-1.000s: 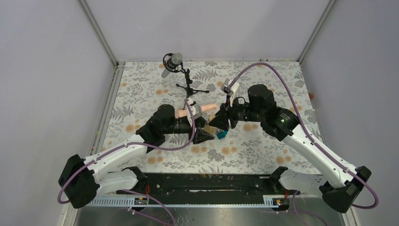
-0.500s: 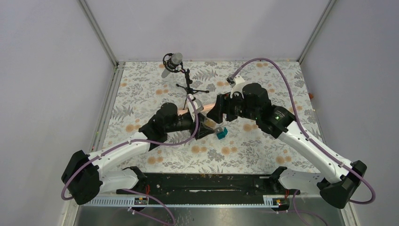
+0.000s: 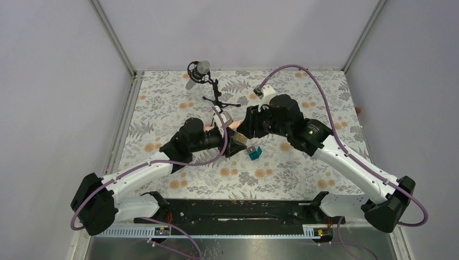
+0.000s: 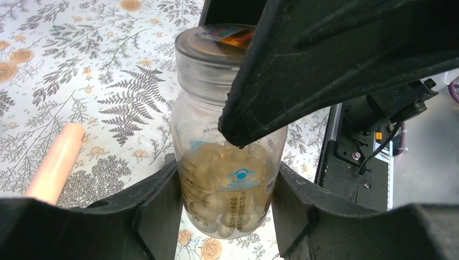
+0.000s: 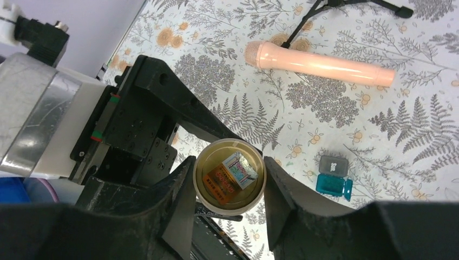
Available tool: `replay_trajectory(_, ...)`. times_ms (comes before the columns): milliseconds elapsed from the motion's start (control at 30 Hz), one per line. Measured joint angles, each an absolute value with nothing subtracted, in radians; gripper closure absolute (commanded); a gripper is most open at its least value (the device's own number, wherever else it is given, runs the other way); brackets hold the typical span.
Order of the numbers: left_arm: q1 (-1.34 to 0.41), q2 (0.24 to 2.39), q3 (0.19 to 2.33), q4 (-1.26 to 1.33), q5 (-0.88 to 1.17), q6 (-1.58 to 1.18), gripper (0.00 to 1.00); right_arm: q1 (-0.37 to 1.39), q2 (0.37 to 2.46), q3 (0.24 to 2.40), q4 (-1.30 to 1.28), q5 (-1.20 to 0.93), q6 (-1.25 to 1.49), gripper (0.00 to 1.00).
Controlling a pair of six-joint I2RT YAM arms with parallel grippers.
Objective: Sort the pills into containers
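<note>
My left gripper (image 4: pixel 227 189) is shut on the body of a small clear translucent bottle (image 4: pixel 227 162) full of pale capsules and holds it upright above the table. My right gripper (image 5: pixel 230 189) comes from above, its jaws closed against both sides of the bottle's lid (image 5: pixel 230 177), which bears an orange label. One right finger (image 4: pixel 325 65) hides part of the lid in the left wrist view. The two grippers meet at the table's middle (image 3: pixel 241 140). The teal-and-grey box (image 5: pixel 334 179) lies on the table just right of them, also in the top view (image 3: pixel 254 153).
A long peach cylinder (image 5: pixel 325 64) lies on the floral table behind the grippers, partly hidden in the top view (image 3: pixel 235 124). A small microphone on a black tripod (image 3: pixel 208 86) stands at the back. Walls enclose the table on three sides.
My right gripper has swung slightly back. My left gripper has moved slightly back with the bottle.
</note>
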State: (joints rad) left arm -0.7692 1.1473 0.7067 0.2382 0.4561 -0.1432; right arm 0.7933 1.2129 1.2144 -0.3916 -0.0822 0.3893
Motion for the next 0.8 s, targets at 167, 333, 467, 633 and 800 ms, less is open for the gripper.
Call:
replay_trajectory(167,-0.769,1.145,0.706,0.241,0.516,-0.119,1.00,0.775,1.191,1.214,-0.404,-0.200,0.260,0.91)
replay_trajectory(333,-0.771,1.139,0.699,0.236,0.657,-0.103,1.00,0.744,1.169,1.222,-0.472,-0.424,0.078,0.38)
replay_trajectory(467,-0.771,1.138,0.696,0.227,0.725,-0.101,1.00,0.746,1.167,1.228,-0.497,-0.493,0.027,0.10)
replay_trajectory(633,-0.771,1.139,0.696,0.242,0.685,-0.106,1.00,0.752,1.163,1.213,-0.424,-0.382,0.143,0.12)
replay_trajectory(800,-0.771,1.162,0.696,0.268,0.585,-0.132,1.00,0.780,1.163,1.159,-0.326,-0.214,0.319,0.36)
